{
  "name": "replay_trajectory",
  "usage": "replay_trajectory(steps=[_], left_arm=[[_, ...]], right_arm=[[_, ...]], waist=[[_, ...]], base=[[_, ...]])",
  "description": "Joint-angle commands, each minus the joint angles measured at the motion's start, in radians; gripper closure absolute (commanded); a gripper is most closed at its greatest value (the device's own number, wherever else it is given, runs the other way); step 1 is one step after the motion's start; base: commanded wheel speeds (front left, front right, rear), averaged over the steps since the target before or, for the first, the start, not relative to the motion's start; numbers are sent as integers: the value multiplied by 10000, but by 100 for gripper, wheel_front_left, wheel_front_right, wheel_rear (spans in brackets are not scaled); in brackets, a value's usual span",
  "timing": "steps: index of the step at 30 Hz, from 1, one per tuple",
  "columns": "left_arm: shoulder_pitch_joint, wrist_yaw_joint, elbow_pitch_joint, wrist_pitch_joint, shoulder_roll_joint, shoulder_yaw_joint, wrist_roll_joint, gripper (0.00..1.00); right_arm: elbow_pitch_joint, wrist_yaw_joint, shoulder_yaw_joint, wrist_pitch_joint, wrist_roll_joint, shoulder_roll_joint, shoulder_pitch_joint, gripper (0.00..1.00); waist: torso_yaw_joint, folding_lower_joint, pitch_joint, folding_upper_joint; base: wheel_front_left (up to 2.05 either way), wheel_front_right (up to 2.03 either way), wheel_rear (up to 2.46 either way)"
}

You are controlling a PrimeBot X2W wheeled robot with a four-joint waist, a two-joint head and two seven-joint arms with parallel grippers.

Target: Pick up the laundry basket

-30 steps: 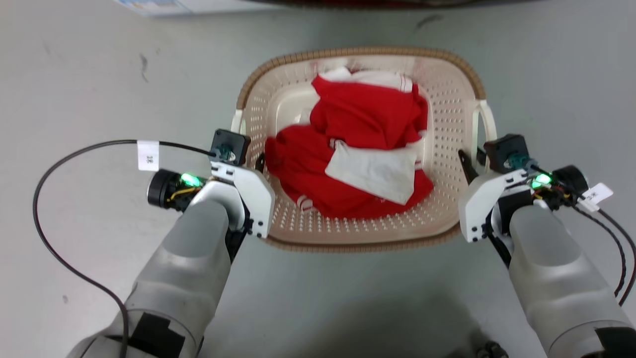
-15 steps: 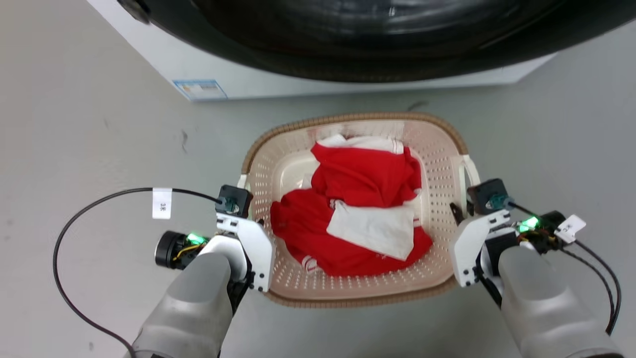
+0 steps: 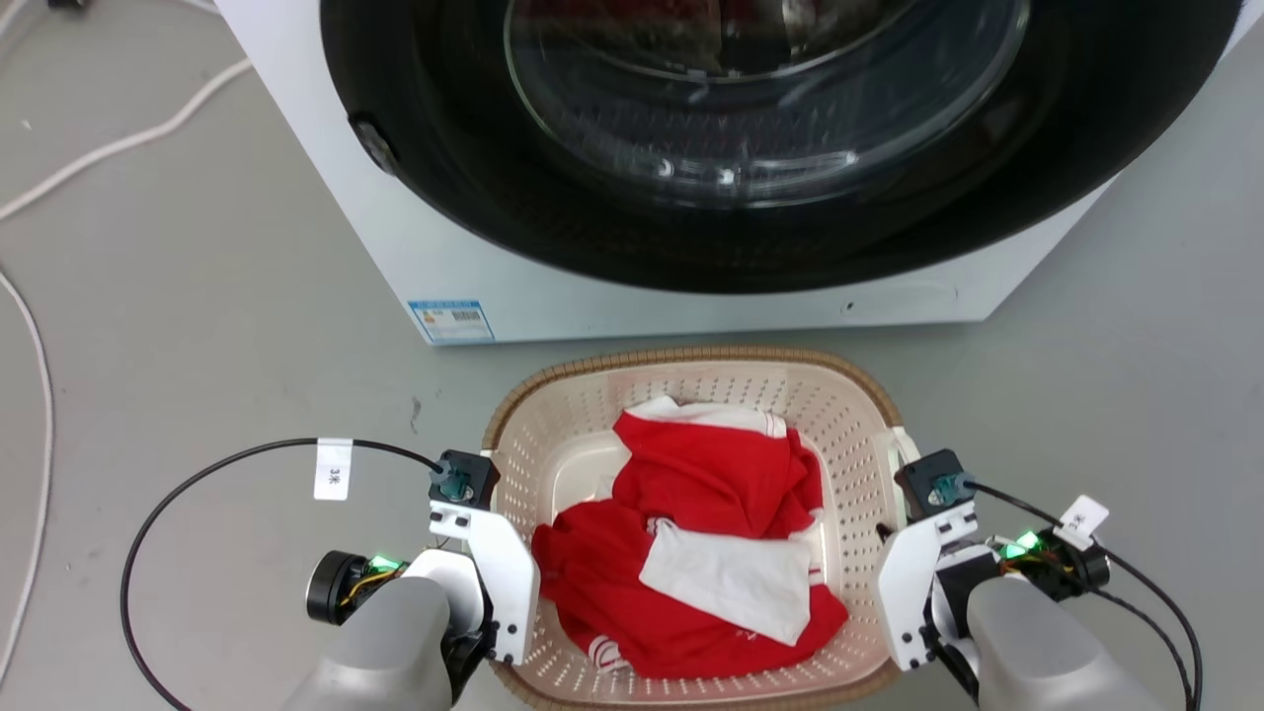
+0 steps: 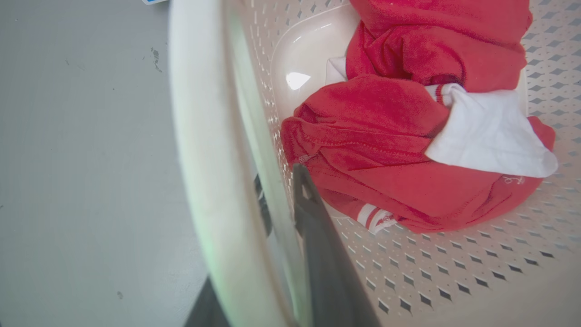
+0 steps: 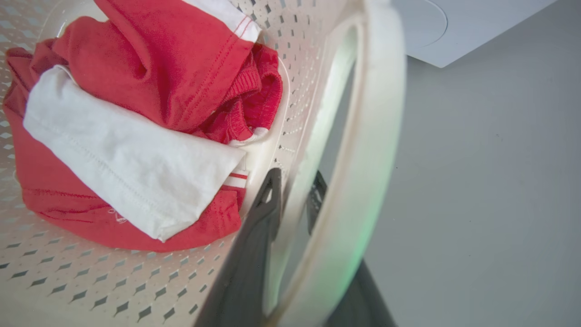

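Left jaws clamp white loop handle [image 4: 199, 136] | right jaws clamp opposite handle [image 5: 379, 136] | laundry basket [image 3: 691, 355] perforated cream plastic

Smooth plastic, knit cloth, glossy glass.
The cream perforated plastic laundry basket [image 3: 854, 434] is smooth with a faint sheen — its brown rim [image 3: 691, 354] woven-textured; the red-and-white knit cloth garments [image 3: 711, 474] look soft, matt; the white washing machine [image 3: 434, 267] has a glossy dark glass door [image 3: 750, 109].

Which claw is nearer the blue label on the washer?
Left. The left claw, gripping the laundry basket's left wall, sits just below the blue label; the right claw grips the opposite wall, across the basket.
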Motion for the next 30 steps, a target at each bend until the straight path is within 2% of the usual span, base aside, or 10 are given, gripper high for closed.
replay_trajectory(steps=[1,18,30], left_arm=[[87,-51,-133,30,136,-131,-53,100],[1068,-44,-478,1146,567,-1494,-1489,100],[1044,-42,-554,1572,749,-2155,-2255,100]], right_arm=[[3,-3,201,137,103,-97,203,100],[-119,0,2054,1612,1935,-97,1183,100],[-27,0,2535,2198,2483,-108,1137,100]], waist=[[48,1,-478,0],[126,1,-2511,0],[44,1,-2949,0]], base=[[0,0,0],[0,0,0],[0,0,0]])
